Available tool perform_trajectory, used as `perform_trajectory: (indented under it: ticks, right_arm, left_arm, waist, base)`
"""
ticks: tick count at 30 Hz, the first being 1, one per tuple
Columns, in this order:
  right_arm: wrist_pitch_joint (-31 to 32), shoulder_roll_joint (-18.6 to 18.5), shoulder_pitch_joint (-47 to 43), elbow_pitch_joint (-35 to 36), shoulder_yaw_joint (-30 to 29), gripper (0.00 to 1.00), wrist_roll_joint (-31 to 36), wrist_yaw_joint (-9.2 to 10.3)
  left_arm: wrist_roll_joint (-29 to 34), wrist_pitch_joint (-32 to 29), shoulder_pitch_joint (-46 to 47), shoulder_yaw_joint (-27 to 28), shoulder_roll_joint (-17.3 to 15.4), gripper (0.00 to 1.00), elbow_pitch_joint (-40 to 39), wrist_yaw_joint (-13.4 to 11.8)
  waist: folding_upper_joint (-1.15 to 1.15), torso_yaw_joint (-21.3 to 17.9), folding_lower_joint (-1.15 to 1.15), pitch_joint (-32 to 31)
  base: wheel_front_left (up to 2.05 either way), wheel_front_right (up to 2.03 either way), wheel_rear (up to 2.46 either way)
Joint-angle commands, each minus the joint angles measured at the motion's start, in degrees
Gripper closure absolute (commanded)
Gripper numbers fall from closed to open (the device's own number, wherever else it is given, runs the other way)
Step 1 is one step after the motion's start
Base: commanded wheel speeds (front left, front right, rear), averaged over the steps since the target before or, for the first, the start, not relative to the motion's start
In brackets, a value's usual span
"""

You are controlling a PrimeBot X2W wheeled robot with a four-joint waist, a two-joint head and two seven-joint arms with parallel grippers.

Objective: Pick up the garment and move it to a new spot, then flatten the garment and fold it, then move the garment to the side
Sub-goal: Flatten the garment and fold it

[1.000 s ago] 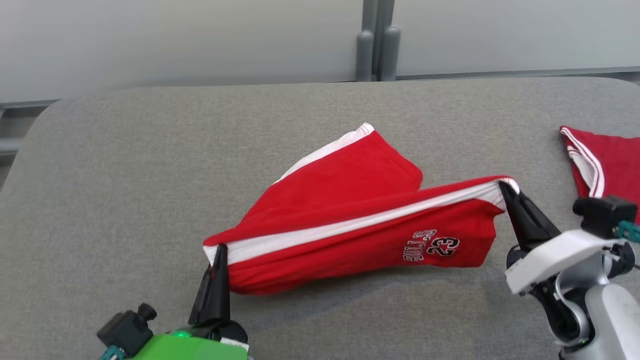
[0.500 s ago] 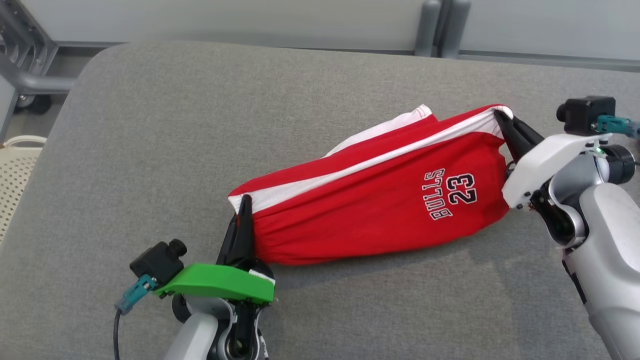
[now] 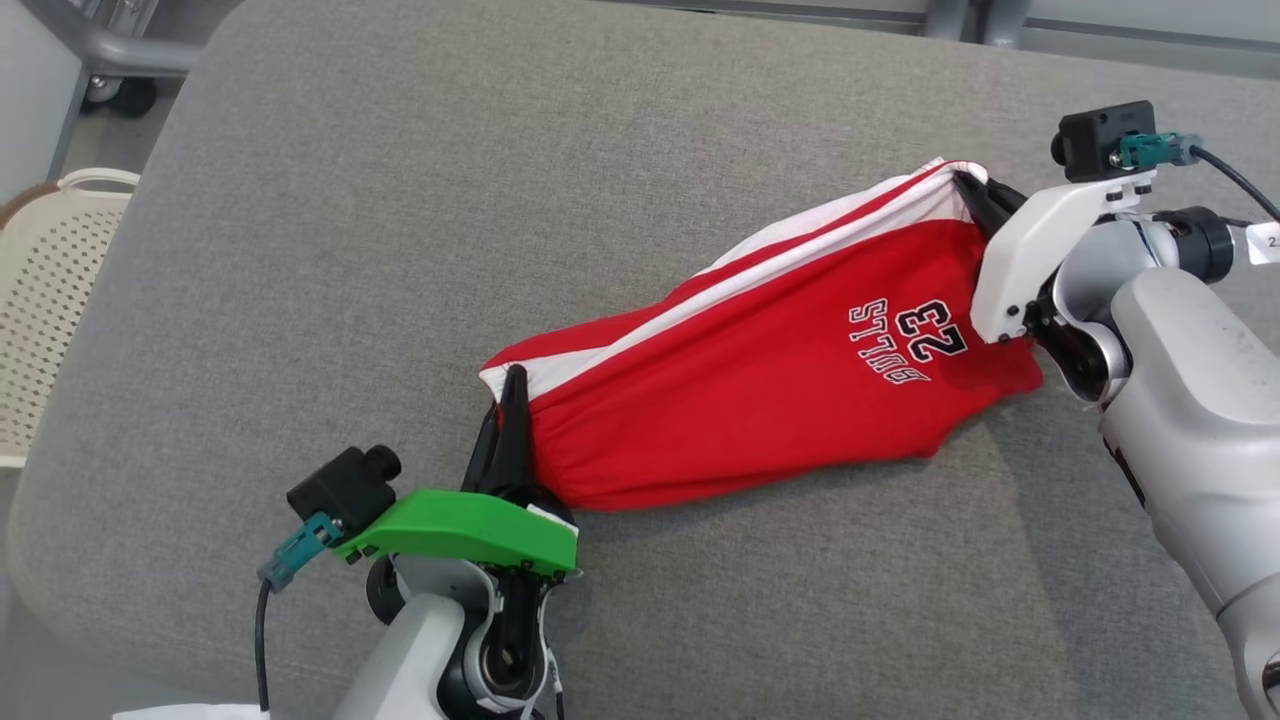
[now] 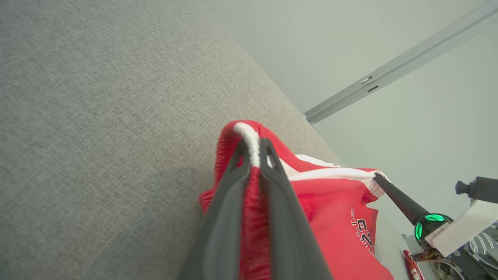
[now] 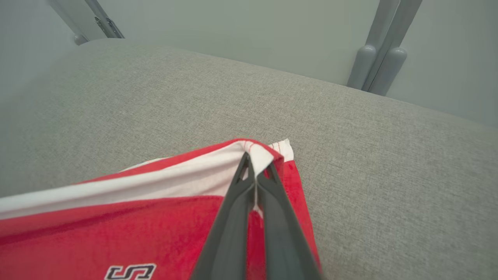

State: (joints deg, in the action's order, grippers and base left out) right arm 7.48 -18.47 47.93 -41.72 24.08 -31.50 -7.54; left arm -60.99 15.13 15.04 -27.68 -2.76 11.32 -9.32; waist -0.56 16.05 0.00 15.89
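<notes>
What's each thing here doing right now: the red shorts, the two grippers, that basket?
red shorts: strung between both grippers, bunched, not yet flat or folded.
left gripper: shut on the gathered waistband end.
right gripper: shut on the white-striped corner.
cream basket: partly in view, contents hidden.

You are reading one clear print in the head view: the red garment (image 3: 740, 410) is carrying "BULLS" and "23" in lettering (image 3: 905, 340) toward its 2 o'clock end, turned almost upside down. At the 3 o'clock edge a white tag (image 3: 1268, 240) is showing "2"; the rest is cut off. In the right wrist view, a cropped piece of that lettering (image 5: 130, 271) is sitting at 7 o'clock, too cut off to read.
</notes>
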Motion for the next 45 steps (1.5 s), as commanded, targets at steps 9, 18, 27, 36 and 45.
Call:
perform_trajectory:
  ticks: [9, 18, 27, 36, 45]
  right_arm:
    - [-1.09, -0.53, 6.98, -9.82, 5.89, 1.0, -2.89, 0.1]
    - [-2.91, -0.21, 10.26, -15.4, 9.98, 1.0, -5.01, 0.1]
    - [-6.47, 0.41, 11.82, -18.5, 13.81, 0.0, -6.5, 0.09]
    - [-8.15, -0.44, 13.5, -18.25, 18.04, 0.0, -9.17, 0.09]
    - [-9.04, -3.03, 12.45, -15.96, 21.44, 0.0, -13.35, 0.09]
  left_arm:
    - [0.49, 0.01, 2.96, -2.45, -0.28, 0.93, 0.19, -1.46]
    - [0.23, 0.02, 4.64, -3.98, -0.29, 0.16, 2.09, -2.5]
    - [2.1, 0.01, 6.41, -6.14, -0.28, 0.0, 4.68, -3.58]
    - [5.25, 0.01, 3.83, -3.48, -0.28, 0.0, 2.51, -2.91]
    - [14.67, 0.01, -0.54, 1.49, -0.28, 0.0, -0.99, -1.73]
  waist:
    - [0.56, 2.15, 0.0, 2.22]
    - [0.56, 2.12, 0.0, 2.78]
    - [0.56, 2.17, 0.0, 2.85]
    - [0.56, 1.92, 0.0, 2.08]
    - [0.56, 0.35, 0.0, -0.55]
  base:
    - [0.0, 0.0, 0.0]
    - [0.0, 0.0, 0.0]
    - [0.0, 0.0, 0.0]
    - [0.0, 0.0, 0.0]
    - [0.0, 0.0, 0.0]
